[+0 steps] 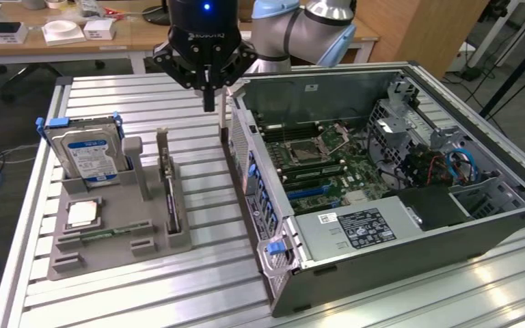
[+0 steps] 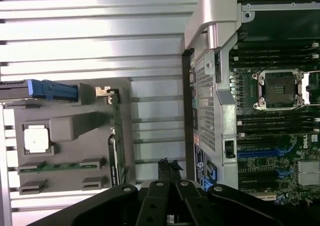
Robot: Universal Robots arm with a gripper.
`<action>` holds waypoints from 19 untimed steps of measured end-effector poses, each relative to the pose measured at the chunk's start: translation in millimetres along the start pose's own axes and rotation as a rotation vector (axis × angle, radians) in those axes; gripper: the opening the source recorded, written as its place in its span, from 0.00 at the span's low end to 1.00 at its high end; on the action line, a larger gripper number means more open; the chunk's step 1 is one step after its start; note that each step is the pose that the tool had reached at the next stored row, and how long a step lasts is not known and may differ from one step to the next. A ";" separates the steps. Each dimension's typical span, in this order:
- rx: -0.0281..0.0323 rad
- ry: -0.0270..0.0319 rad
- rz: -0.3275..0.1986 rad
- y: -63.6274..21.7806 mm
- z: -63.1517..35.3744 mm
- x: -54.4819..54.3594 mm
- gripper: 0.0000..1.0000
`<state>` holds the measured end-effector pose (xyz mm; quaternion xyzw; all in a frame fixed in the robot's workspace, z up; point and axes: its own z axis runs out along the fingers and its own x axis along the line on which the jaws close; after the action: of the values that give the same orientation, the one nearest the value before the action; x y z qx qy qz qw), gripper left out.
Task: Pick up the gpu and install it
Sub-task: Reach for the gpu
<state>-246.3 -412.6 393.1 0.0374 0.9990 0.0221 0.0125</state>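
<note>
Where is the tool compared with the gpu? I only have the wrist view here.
Observer: In the exterior view the tool hangs shut and empty, raised above the table, between the grey holder and the open computer case.
Operator: And the gpu?
Observer: The gpu stands on edge in the holder's slot, untouched, below the tool's level.
Operator: What's beside it?
Observer: A hard drive, upright in the same holder, showing a blue label.

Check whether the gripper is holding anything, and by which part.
Nothing is held: the gripper is shut and empty, and the gpu sits in the grey holder.
</note>
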 end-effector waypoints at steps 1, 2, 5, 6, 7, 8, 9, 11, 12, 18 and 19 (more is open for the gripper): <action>0.0000 0.0000 0.000 -0.4 0.0 1.0 0.11; 0.0000 0.0000 0.000 -0.9 -0.1 2.1 0.11; 0.0001 0.0000 0.000 -1.9 -0.2 4.5 0.11; 0.0001 0.0000 0.000 -2.2 -0.2 5.3 0.11; 0.0001 0.0000 0.000 -2.5 -0.3 6.1 0.11; 0.0000 0.0000 0.000 -2.8 -0.3 7.0 0.11; 0.0001 0.0000 0.000 -3.1 -0.3 7.7 0.11; 0.0000 -0.0001 0.000 -3.8 -0.4 9.2 0.11; 0.0001 0.0000 0.000 -4.1 -0.4 10.1 0.11; 0.0000 0.0000 0.000 -5.4 -0.6 15.5 0.11; 0.0000 0.0000 0.000 -5.6 -0.6 16.5 0.11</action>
<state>-263.2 -417.0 393.1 0.0374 0.9990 0.0221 0.0125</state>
